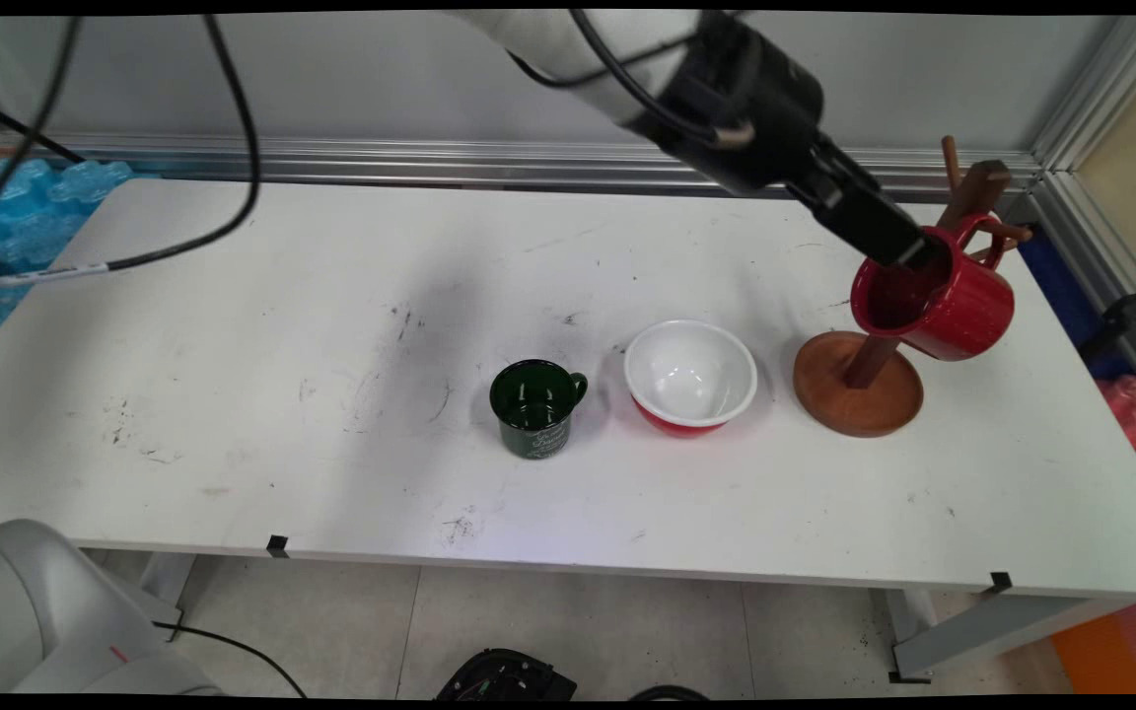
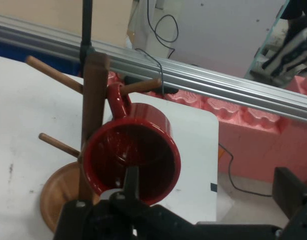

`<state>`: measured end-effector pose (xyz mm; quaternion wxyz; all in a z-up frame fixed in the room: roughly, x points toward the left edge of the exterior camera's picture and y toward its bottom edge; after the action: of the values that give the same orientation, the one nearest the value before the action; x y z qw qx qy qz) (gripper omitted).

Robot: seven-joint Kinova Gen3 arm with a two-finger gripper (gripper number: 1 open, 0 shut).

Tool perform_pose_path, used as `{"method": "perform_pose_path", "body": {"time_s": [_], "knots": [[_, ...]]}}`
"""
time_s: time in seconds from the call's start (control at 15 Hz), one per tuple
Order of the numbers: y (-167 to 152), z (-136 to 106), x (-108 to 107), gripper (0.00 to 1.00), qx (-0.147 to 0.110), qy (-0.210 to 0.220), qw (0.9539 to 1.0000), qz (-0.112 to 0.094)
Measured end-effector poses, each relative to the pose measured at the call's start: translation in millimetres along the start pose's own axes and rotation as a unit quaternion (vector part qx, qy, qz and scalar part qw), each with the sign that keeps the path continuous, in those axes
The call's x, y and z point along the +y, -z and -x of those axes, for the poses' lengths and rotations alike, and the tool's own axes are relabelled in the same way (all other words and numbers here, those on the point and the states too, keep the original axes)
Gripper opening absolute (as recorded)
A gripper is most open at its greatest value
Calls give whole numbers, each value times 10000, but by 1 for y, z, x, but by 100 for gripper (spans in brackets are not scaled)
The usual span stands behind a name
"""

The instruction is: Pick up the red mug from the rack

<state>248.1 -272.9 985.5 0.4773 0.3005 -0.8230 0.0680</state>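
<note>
Currently the end effector [image 1: 908,258] sits at the counter's [image 1: 233,394] right end, pinching the rim of a red mug [image 1: 953,301]; in the hand view one finger [image 2: 129,184] reaches inside the mug's [image 2: 131,160] mouth, the other lies outside the wall. Mug is tipped on its side, mouth facing the camera's left in the main view, raised above the counter. Its handle [image 2: 116,100] is at a peg [image 2: 141,86] of the wooden mug tree [image 1: 859,390]; the peg appears to pass through the handle loop. Mug body hangs against the tree's upright post [image 2: 92,115], above the round base [image 2: 58,192]. Left of the tree stands a red bowl [image 1: 690,377] with white inside, just beside the base. Further left, a dark green mug [image 1: 534,408] stands upright, handle to the right, near the bowl but not touching
</note>
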Motion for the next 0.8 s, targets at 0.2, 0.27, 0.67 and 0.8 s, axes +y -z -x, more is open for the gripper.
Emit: {"method": "perform_pose_path", "body": {"time_s": [0.2, 0.27, 0.67, 0.8], "knots": [[-26, 5, -3, 100, -56, 10, 10000, 38], [-34, 6, -3, 100, -74, 13, 10000, 58], [-77, 11, -4, 100, -116, 57, 9998, 156], [-93, 12, -3, 100, -114, 92, 9997, 192]]}}
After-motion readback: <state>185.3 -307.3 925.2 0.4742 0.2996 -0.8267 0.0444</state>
